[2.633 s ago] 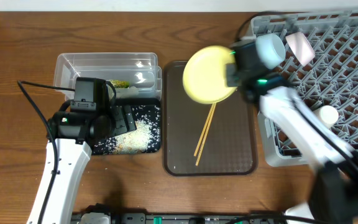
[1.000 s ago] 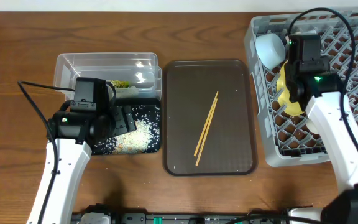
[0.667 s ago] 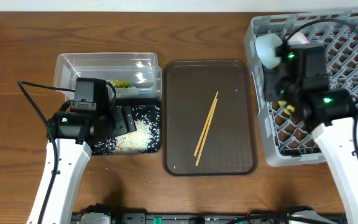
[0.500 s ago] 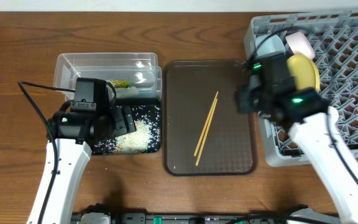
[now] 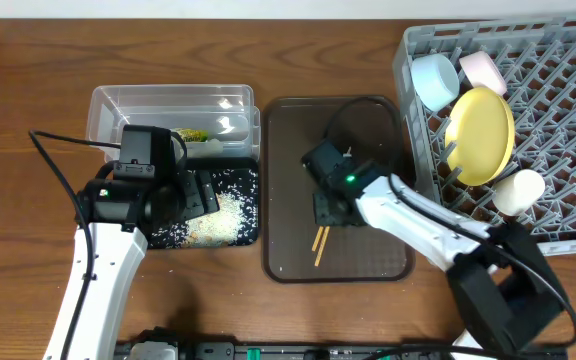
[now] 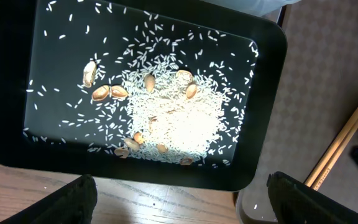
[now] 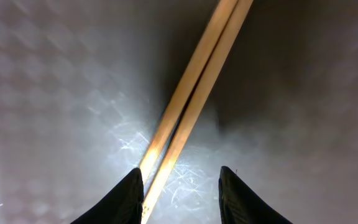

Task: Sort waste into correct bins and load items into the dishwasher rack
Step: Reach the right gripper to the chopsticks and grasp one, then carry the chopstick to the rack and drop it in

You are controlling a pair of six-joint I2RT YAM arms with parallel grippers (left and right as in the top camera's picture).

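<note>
The pair of wooden chopsticks (image 5: 318, 246) lies on the brown serving tray (image 5: 368, 130). My right gripper (image 5: 327, 210) is low over them and open. In the right wrist view the chopsticks (image 7: 194, 106) run between its fingertips, close to the left one, and the gripper (image 7: 182, 196) holds nothing. The yellow plate (image 5: 480, 120) stands on edge in the grey rack (image 5: 568, 90), with the light blue bowl (image 5: 433, 80), pink bowl (image 5: 483, 70) and small white cup (image 5: 520, 190). My left gripper (image 5: 194, 192) is open and empty over the black tray (image 6: 17, 149) of rice (image 6: 179, 121).
The clear tub (image 5: 158, 105) behind the black tray holds the green-yellow wrapper (image 5: 191, 135). The brown tray lies between the bins and the rack. The left wrist view shows the chopsticks (image 6: 347, 134) at its right edge.
My right arm set the yellow plate on edge in the rack, let go, then swung left and down over the chopsticks on the brown tray. The left arm has not moved.
</note>
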